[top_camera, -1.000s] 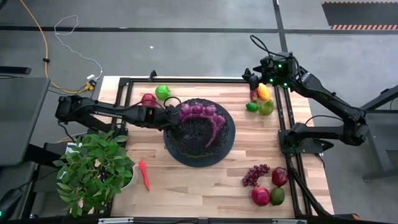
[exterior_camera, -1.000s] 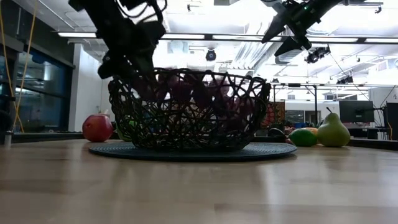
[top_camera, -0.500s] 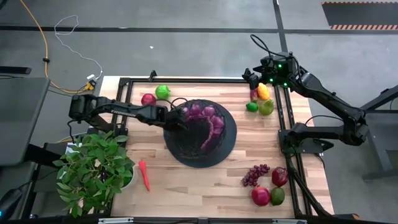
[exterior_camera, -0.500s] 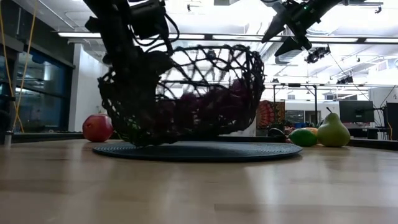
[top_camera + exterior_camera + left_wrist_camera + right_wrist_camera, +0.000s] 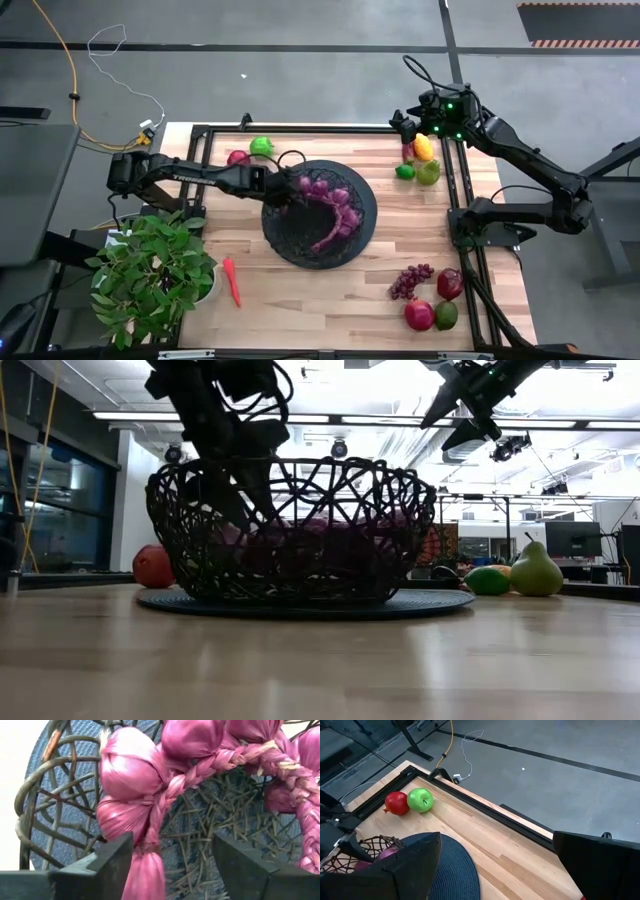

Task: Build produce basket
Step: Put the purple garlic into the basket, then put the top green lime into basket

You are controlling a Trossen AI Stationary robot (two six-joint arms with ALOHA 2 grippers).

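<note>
Basket (image 5: 345,245) sits mid-table on its round dark mat (image 5: 372,205), a wide black mesh bowl with a braided string of purple bulbs (image 5: 335,200) curled inside. Big leafy potted plant (image 5: 150,275) takes up the near left corner. My left gripper (image 5: 283,190) is at the basket's far left rim, fingers spread apart with the end of the purple braid (image 5: 150,827) sitting between them, not squeezed as far as I can see. My right gripper (image 5: 408,127) hovers at the far right corner above the mango (image 5: 424,147), pear (image 5: 429,172) and lime (image 5: 404,171), fingers wide, holding nothing. Grapes (image 5: 410,281) plus three round fruits lie near right, a red apple (image 5: 238,158) and green apple (image 5: 262,147) far left, and a slim pepper (image 5: 232,281) near left by the plant.
</note>
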